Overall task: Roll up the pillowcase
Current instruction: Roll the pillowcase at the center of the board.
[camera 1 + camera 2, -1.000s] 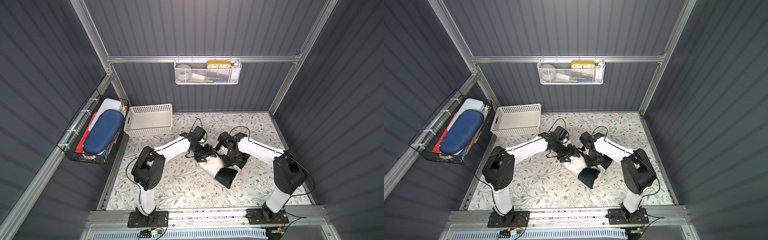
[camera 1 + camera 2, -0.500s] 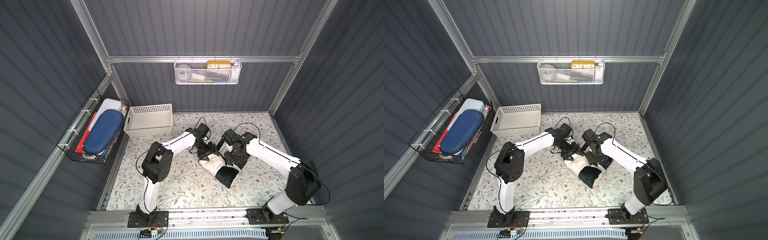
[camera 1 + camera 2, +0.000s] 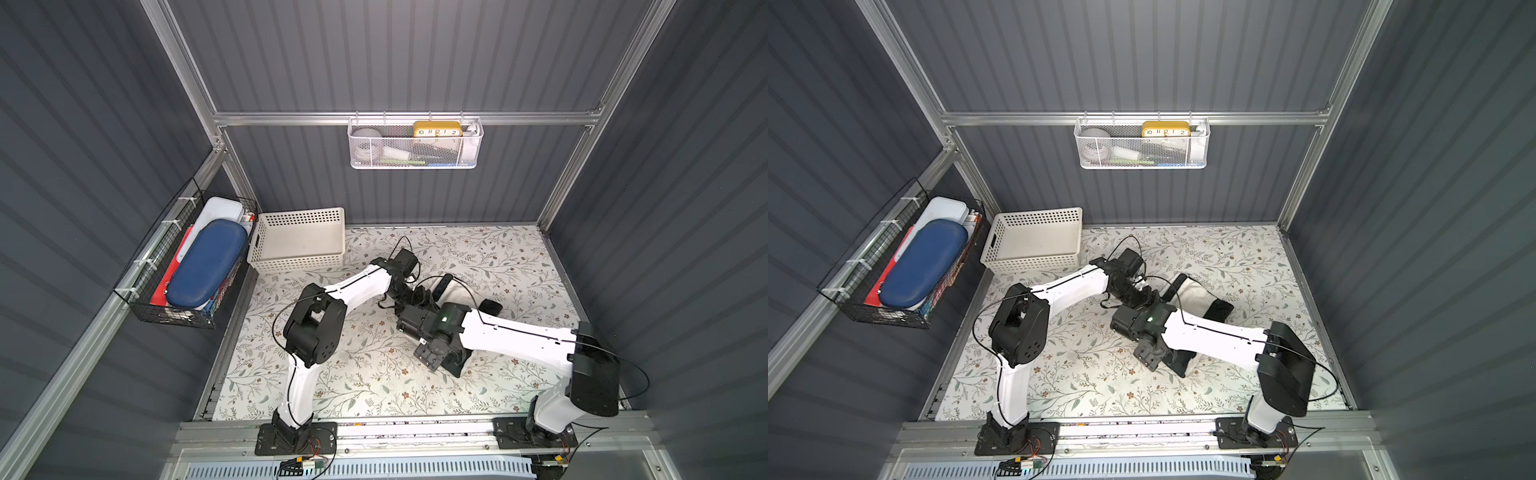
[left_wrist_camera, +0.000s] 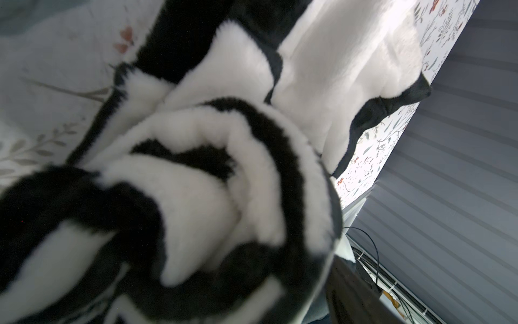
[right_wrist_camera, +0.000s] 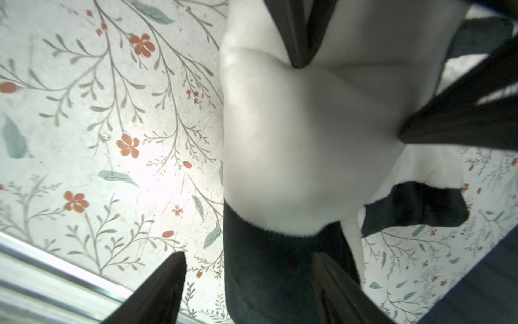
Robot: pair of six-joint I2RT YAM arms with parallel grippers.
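Observation:
The pillowcase (image 3: 454, 294) (image 3: 1192, 294) lies partly rolled into a thick black and white plush bundle, set diagonally mid-table. My left gripper (image 3: 419, 297) (image 3: 1144, 297) is at its far end. In the left wrist view the roll's spiral end (image 4: 196, 179) fills the space between the jaws; one finger (image 4: 350, 294) shows against it and the other is hidden. My right gripper (image 5: 252, 283) (image 3: 432, 358) hovers over the roll's near black end (image 5: 269, 269), open. One of its fingers (image 5: 165, 283) stands off the cloth over the table.
A white perforated basket (image 3: 299, 241) stands at the back left of the floral table cover (image 3: 365, 374). A wire wall basket (image 3: 141, 307) with a blue case hangs on the left. A mesh shelf (image 3: 415, 162) hangs on the back wall.
The right gripper let go of the roll, opened wider and swung toward the roll's near end. The left gripper has hardly moved at the far end.

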